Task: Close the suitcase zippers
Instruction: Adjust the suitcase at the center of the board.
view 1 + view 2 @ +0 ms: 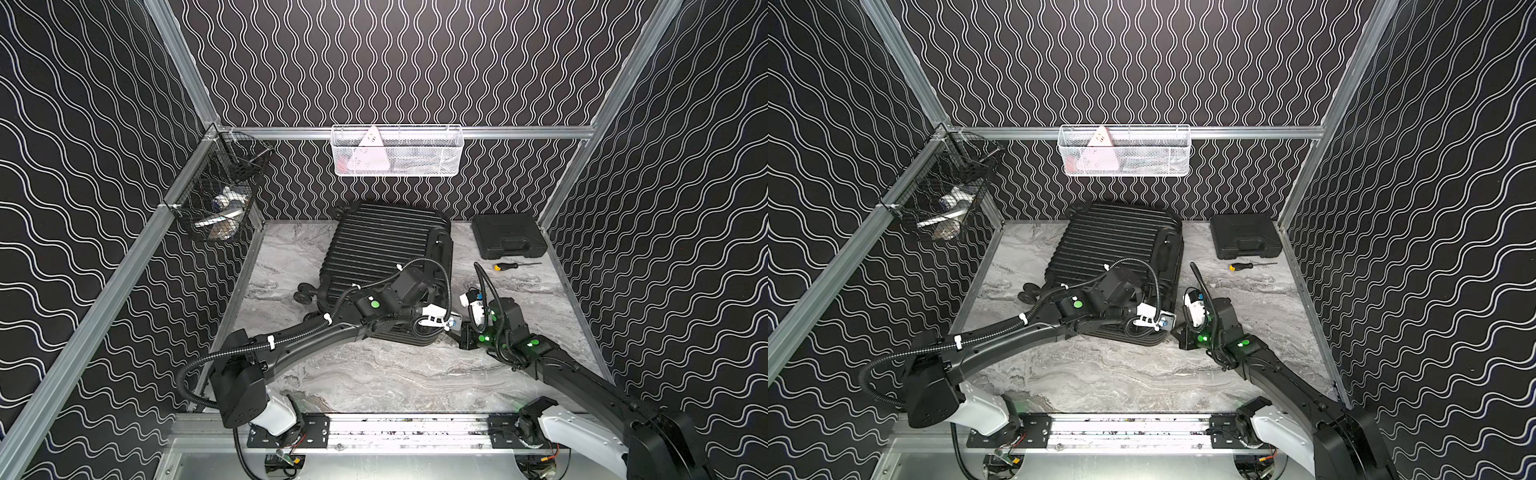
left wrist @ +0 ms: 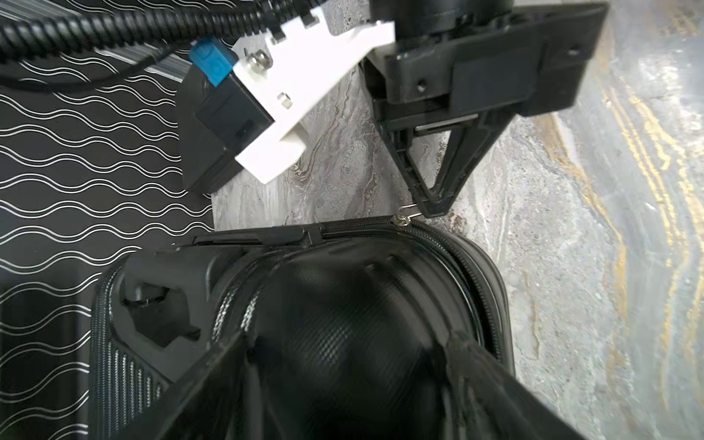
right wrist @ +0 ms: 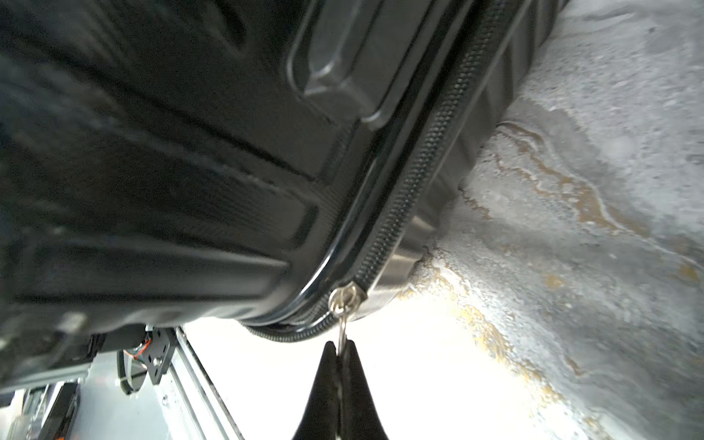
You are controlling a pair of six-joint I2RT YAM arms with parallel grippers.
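The suitcase (image 1: 386, 249) lies flat on the bench (image 1: 374, 374). Its long axis runs front to back, with the wheels on the left. The right gripper (image 3: 340, 348) is pinched tight on the zipper pull (image 3: 343, 304) at the near right corner. The left gripper (image 2: 348, 339) is spread wide over the shell, holding nothing.

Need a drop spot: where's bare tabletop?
Widest: grey marble tabletop between the black ribbed hard-shell suitcase and front aluminium rail. Also left of the suitcase. Crowded: left gripper, and right gripper pinching the silver zipper pull, at its near right corner; black plastic tool case, black-and-yellow screwdriver back right.
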